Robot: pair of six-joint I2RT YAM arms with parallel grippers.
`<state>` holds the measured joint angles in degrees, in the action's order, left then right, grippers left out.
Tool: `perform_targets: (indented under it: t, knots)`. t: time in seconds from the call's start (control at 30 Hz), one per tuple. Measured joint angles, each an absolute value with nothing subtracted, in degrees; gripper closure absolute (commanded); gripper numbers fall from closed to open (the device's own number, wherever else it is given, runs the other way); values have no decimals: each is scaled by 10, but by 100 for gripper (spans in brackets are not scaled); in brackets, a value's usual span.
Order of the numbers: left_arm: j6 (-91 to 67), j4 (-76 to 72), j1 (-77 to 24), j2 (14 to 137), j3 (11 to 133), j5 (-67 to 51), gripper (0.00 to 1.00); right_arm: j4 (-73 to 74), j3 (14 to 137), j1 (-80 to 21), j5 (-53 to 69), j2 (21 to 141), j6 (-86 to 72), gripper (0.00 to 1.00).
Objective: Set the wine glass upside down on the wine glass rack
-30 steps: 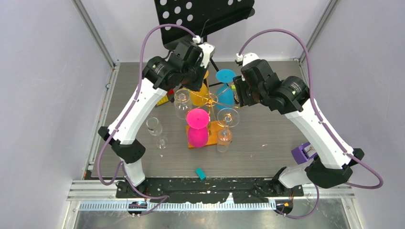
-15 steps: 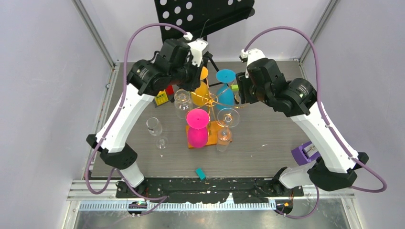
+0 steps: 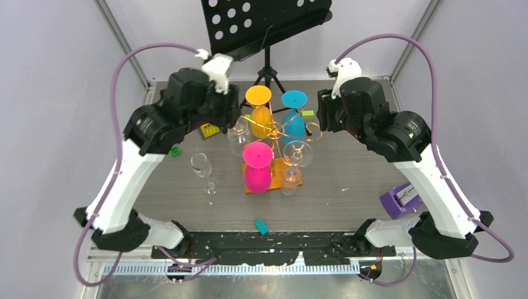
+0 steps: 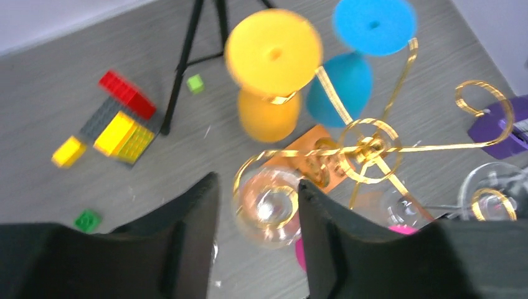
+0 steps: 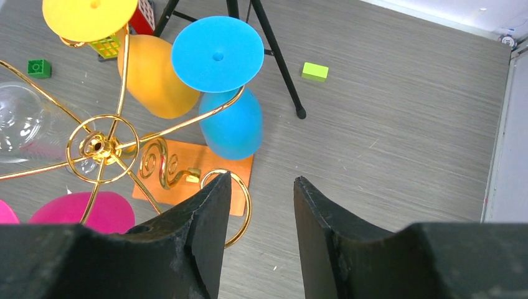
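The gold wire wine glass rack (image 3: 274, 131) stands on its orange base (image 3: 297, 181) at mid-table. A yellow wine glass (image 3: 259, 103) hangs upside down on a back arm, free of both grippers. Blue (image 3: 293, 118), pink (image 3: 257, 165) and clear glasses hang from other arms. One more clear wine glass (image 3: 202, 166) rests on the table left of the rack. My left gripper (image 4: 258, 182) is open, hovering above a hung clear glass (image 4: 268, 208) without touching it. Open as well, my right gripper (image 5: 262, 177) holds nothing and sits beside an empty gold loop (image 5: 244, 205).
A black perforated music stand (image 3: 264, 22) on a tripod stands behind the rack. Coloured toy bricks (image 4: 118, 128) lie at the back left, a teal block (image 3: 261, 227) near the front edge and a purple object (image 3: 401, 200) at the right.
My left gripper opened and drew back to the left, away from the yellow glass, which now hangs alone on the rack. The right arm pulled back slightly to the right.
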<state>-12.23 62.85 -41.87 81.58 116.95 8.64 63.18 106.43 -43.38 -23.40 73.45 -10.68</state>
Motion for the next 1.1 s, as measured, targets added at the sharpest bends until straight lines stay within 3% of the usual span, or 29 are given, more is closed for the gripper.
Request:
perform_targets:
  t: [0.17,0.4,0.73,1.1]
  knots:
    - [-176,610,-365,683,1023,139,36,600,1041,-434,-242,710,-96,52]
    - [-258,620,-281,563,866,169,35,568,1029,-434,-244,703,-81,52]
    - [-311,660,-267,577,777,185,38,560,1009,-434,-243,703,-76,51]
    - [-319,681,-266,588,732,222,53,557,1002,-434,-243,703,-76,52]
